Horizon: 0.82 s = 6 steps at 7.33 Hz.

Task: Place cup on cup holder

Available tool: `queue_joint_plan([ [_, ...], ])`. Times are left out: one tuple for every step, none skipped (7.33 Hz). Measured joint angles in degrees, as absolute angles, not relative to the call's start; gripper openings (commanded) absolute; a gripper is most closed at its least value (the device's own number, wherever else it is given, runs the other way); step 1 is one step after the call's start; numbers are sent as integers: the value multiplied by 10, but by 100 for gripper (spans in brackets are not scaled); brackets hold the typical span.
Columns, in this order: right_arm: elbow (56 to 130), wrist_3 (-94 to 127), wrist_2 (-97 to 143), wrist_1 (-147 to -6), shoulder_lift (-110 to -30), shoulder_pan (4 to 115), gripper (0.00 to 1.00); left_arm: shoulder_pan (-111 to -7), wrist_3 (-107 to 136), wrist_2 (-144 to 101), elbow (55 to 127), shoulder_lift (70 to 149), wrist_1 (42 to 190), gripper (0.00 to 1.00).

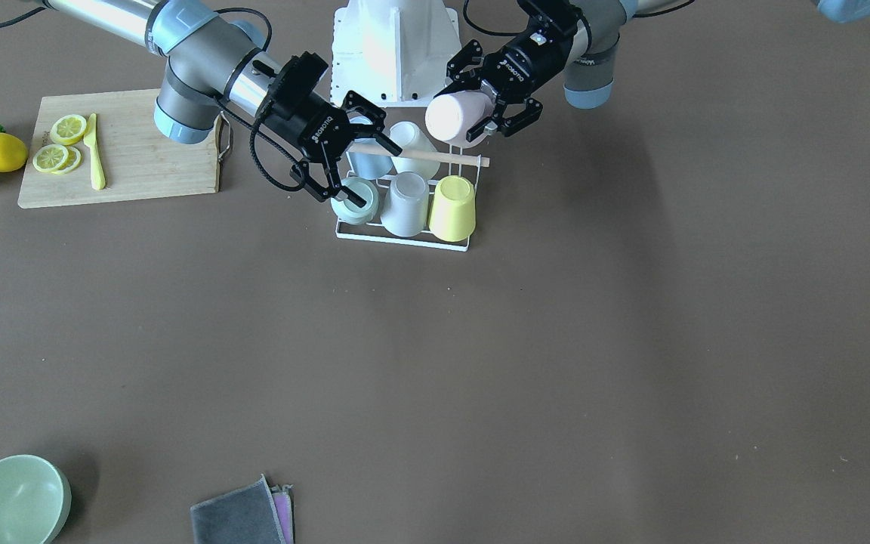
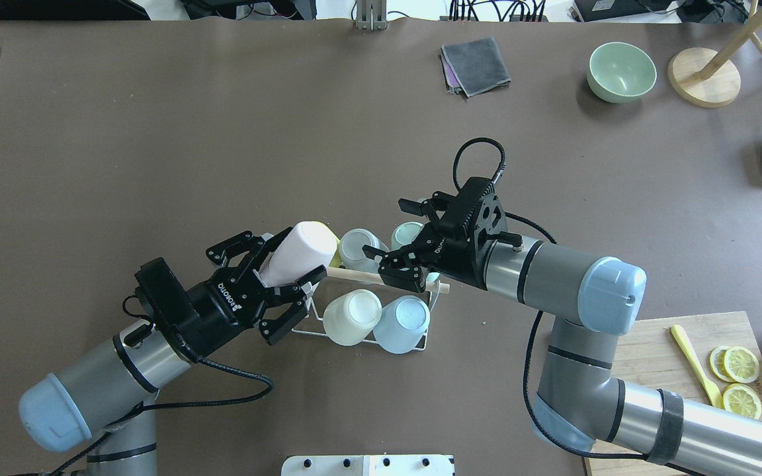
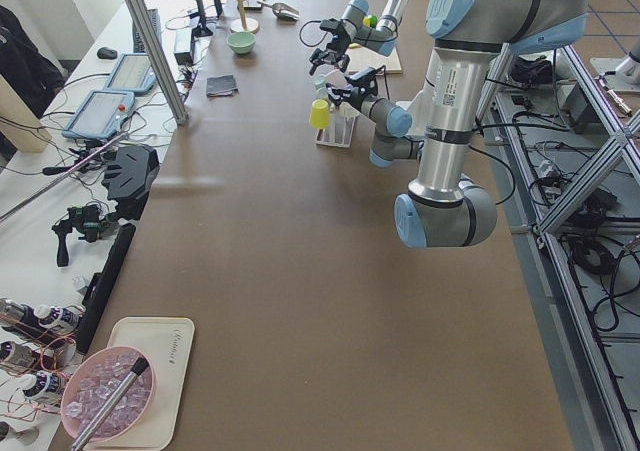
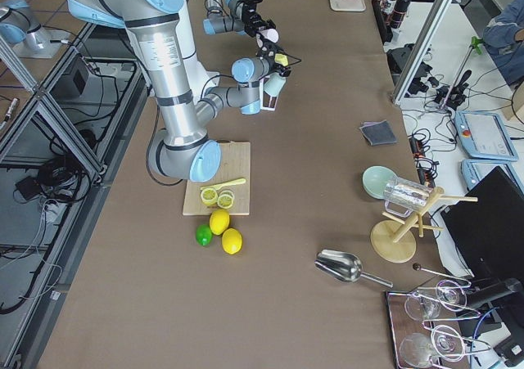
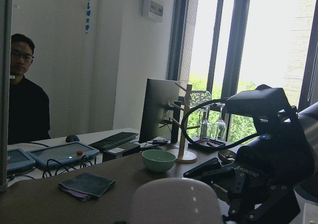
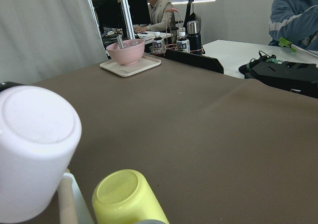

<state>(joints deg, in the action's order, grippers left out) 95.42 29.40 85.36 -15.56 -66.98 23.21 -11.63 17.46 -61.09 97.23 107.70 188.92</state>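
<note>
The left gripper (image 2: 285,268) is pinching the pink cup (image 2: 298,251) by its side wall. The cup is tilted, base outward, and held in the air over the end of the cup holder (image 1: 405,239) nearest the left arm. That robot-side corner of the rack stands open. The yellow cup (image 1: 452,209) sits upturned just beyond it in the operator-side row.

The right gripper (image 1: 359,162) has its jaws spread at the opposite end of the rack and pinches nothing. The tip of the wooden rod (image 1: 435,157) lies between its fingers, and one finger overlaps the mint cup (image 1: 353,202). Whether it touches either cannot be told.

Both grippers crowd the rack from either end. The tabletop (image 1: 480,363) is broad and bare on the operator side. The cutting board (image 1: 140,166) lies well apart beyond the right arm. The green bowl (image 1: 8,502) and grey cloth (image 1: 239,517) sit at the far edge.
</note>
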Motion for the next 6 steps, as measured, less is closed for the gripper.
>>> queue_joint_plan([
  [955, 295, 854, -156, -670, 232, 100, -115, 175, -611, 972, 1077, 1890, 0],
  [957, 299, 856, -158, -670, 232, 100, -110, 175, -611, 972, 1077, 1894, 0],
  [960, 310, 861, -171, -669, 235, 100, -100, 176, -608, 972, 1077, 1900, 0],
  [973, 324, 877, -208, -669, 242, 100, -86, 175, -595, 972, 1077, 1903, 0],
  [1000, 332, 914, -270, -668, 261, 100, -71, 174, -578, 972, 1076, 1905, 0],
  [1035, 338, 965, -347, -668, 288, 100, -63, 171, -569, 972, 1076, 1905, 0],
])
